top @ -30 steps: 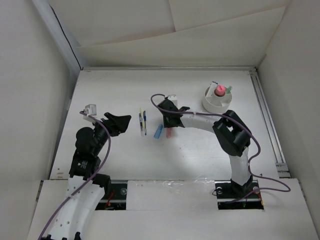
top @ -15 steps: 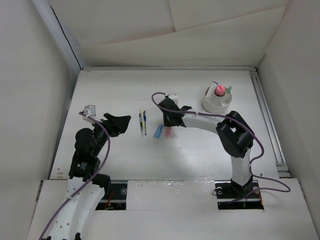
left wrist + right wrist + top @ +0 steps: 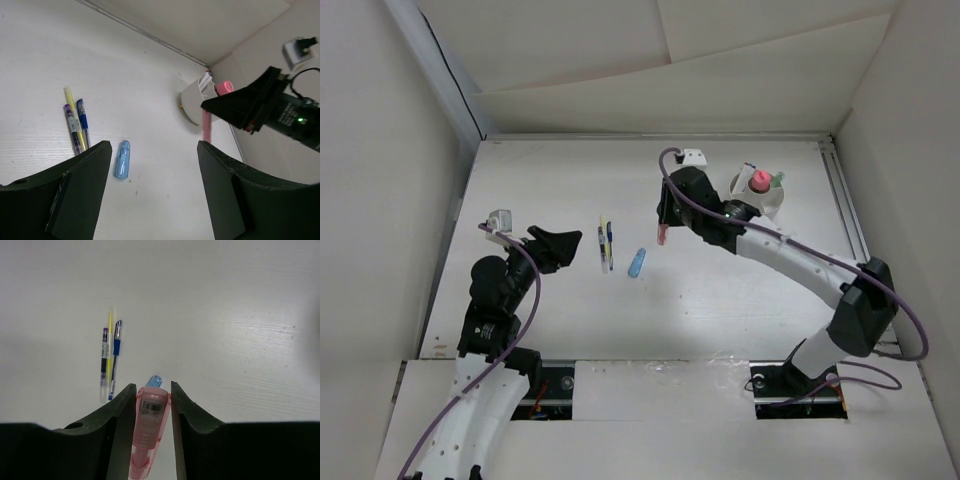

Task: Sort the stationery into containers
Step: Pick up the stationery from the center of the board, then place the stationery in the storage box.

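Here the right gripper (image 3: 663, 226) is clamped on the pink marker (image 3: 662, 238), which hangs roughly upright in the air, left of the cup (image 3: 738, 212) and apart from it. This arm is clearly the nearer; the left gripper (image 3: 570, 248), spread wide and empty, sits far left of the cup. Which cup compartment is free I cannot tell.
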